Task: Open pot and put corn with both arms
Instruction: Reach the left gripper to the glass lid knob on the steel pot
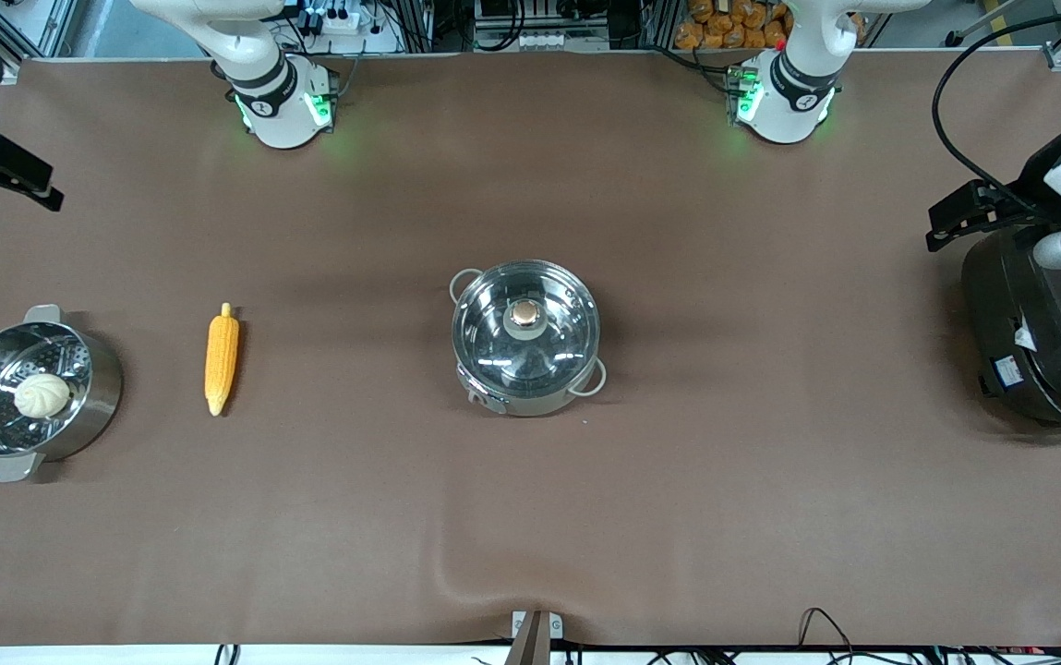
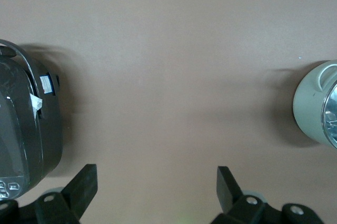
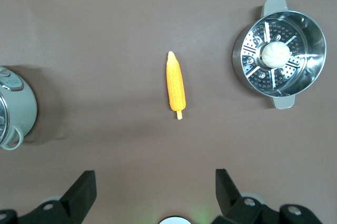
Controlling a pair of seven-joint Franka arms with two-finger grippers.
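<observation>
The shiny pot (image 1: 525, 369) with wire loop handles stands mid-table, its glass lid (image 1: 548, 346) with copper knob (image 1: 524, 314) on it. The corn (image 1: 222, 358) lies on the table toward the right arm's end. It shows in the right wrist view (image 3: 175, 87), with the pot's side (image 3: 16, 109) at that view's edge. My right gripper (image 3: 155, 184) is open and empty, up over the right arm's end of the table (image 1: 18, 175). My left gripper (image 2: 156, 182) (image 1: 959, 217) is open and empty, up beside the rice cooker. The pot's side (image 2: 316, 103) shows in the left wrist view.
A steel pot (image 1: 96, 388) with tab handles and perforated insert holds a pale bun (image 1: 42, 395) at the right arm's end, beside the corn. A large black rice cooker (image 1: 1038, 332) stands at the left arm's end. The brown cloth has a wrinkle (image 1: 456, 577) near the front edge.
</observation>
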